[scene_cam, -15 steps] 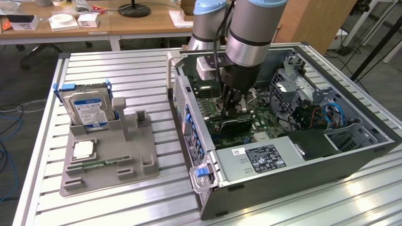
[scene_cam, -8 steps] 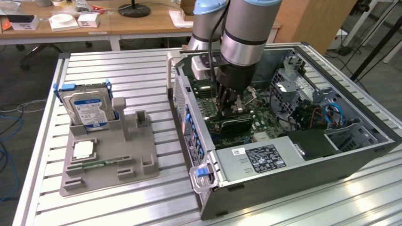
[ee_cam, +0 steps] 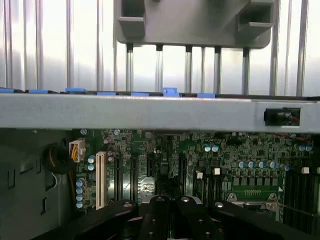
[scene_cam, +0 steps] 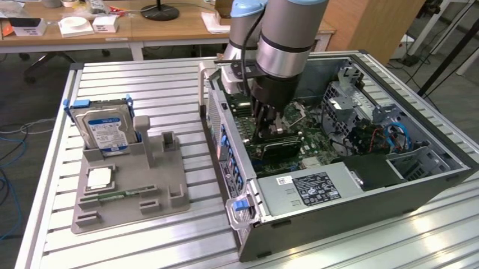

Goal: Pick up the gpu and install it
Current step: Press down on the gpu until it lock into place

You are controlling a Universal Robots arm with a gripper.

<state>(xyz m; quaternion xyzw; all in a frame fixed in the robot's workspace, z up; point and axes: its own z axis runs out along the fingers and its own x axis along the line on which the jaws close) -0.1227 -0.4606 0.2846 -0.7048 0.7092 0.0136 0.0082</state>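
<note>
We find the gpu [scene_cam: 275, 147], a thin dark rectangular circuit card, down inside the open dark-grey metal computer case [scene_cam: 419, 185], standing on edge over the green motherboard [scene_cam: 314, 143] about mid-board, where the expansion slots run. It is upright because a card has to meet its slot edge-first, and we judge it is at or near seating, though we cannot tell whether it is fully home.

The black gripper [scene_cam: 271, 130] of the silver-and-grey robot arm [scene_cam: 288, 39] reaches straight down into the case onto the card's top edge. Its fingers are drawn fully together; they seem to pinch or press the card, but we cannot make out the contact.

The case lies on its side with the panel off, so the board faces up for a vertical approach.

On the exterior view's left, well apart from the case, a grey moulded parts holder [scene_cam: 161, 185] keeps a silver hard drive with a blue-white label [scene_cam: 105, 129] upright and a small narrow green memory stick [scene_cam: 112, 196] flat.

All of this rests on a ribbed aluminium desk [scene_cam: 150, 84]. Beyond it stand wooden office tables [scene_cam: 165, 31] with boxes, and blue cables trail on the floor.
</note>
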